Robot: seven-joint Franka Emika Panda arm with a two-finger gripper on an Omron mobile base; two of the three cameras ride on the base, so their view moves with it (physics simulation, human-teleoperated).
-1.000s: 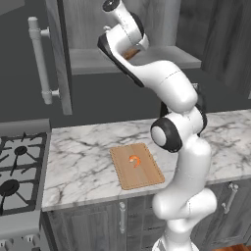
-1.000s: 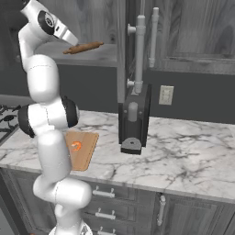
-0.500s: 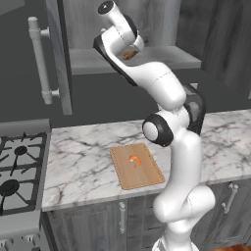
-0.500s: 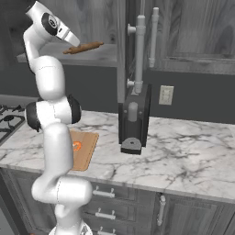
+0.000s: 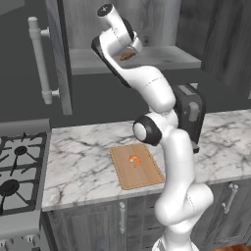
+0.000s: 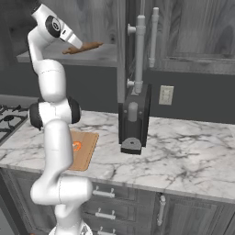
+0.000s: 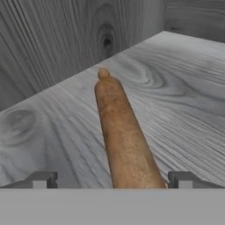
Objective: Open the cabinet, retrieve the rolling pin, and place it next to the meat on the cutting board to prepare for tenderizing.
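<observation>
Since the frame a second back the arm's elbow has swung out and the hand has pushed further into the cabinet point(image 5: 54, 59), whose doors stand open. Gripper point(image 7: 112, 179) spread wide, grasping nothing: the two fingertips point(image 7: 41, 179) stand on either side of the rolling pin's near end, apart from it, no contact seen. Rolling pin point(image 7: 121, 132) lies flat on the grey shelf board, running away from the hand toward the back wall (far knob just short of the wall). Meat point(image 5: 134, 160) sits on the cutting board point(image 5: 147, 179) on the marble counter point(image 5: 83, 162) below
</observation>
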